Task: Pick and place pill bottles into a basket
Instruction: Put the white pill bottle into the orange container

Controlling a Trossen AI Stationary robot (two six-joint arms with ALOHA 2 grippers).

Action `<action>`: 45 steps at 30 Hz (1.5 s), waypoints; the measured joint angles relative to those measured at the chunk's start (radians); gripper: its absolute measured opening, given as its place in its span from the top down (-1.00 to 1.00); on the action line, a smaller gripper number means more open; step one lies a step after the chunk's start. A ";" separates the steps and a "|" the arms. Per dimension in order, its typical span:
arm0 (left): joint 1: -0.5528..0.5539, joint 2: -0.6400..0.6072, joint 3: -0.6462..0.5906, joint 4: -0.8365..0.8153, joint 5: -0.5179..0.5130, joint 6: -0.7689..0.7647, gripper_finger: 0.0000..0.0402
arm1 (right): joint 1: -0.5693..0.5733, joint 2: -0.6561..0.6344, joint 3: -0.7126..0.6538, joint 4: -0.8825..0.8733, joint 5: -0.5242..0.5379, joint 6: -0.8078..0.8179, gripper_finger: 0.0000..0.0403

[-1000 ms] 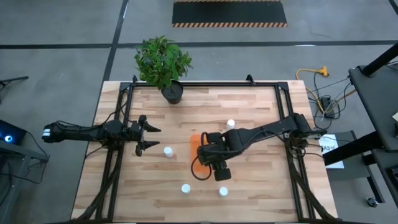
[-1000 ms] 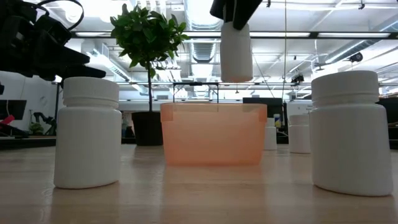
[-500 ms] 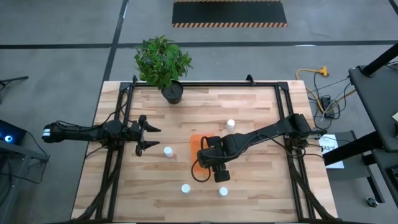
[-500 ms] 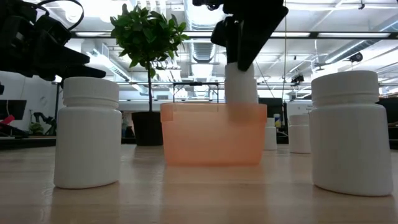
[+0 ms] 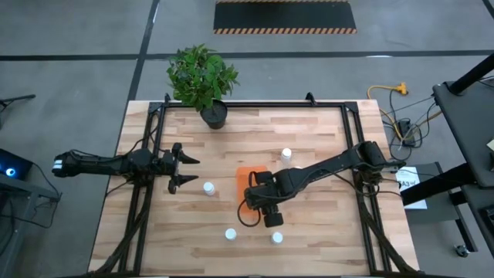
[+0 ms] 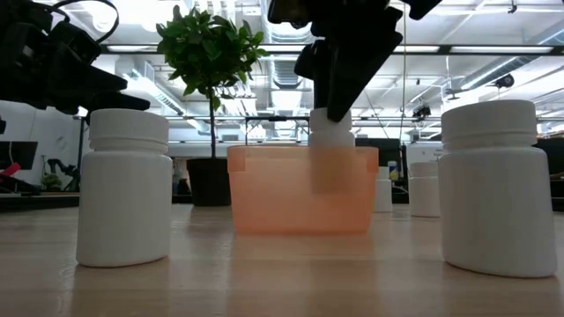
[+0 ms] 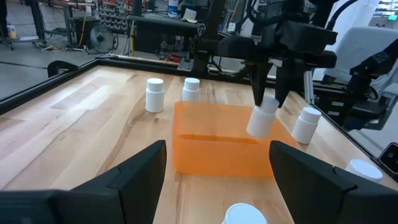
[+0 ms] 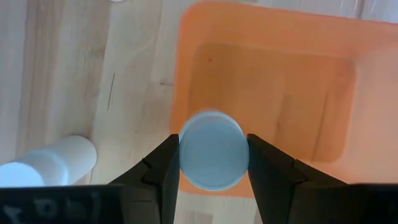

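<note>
The right gripper (image 8: 212,155) jaws clamp a pill bottle (image 8: 212,158), half lowered inside the basket (image 8: 273,99). The left gripper (image 5: 179,167) waits at the desk's (image 5: 309,239) left, jaws wide open and empty.

Our right arm reaches in from the right edge across the table toward its middle, wrist bent so our right gripper (image 8: 213,155) points straight down, its two fingers (image 8: 163,163) pressed against opposite sides of what they hold. Our left arm lies stretched level along the left side, our left gripper (image 5: 187,171) spread wide, holding nothing.
</note>
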 joint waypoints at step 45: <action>0.000 0.000 0.000 0.000 0.000 0.000 -0.33 | -0.006 -0.015 -0.054 0.038 -0.003 -0.003 0.18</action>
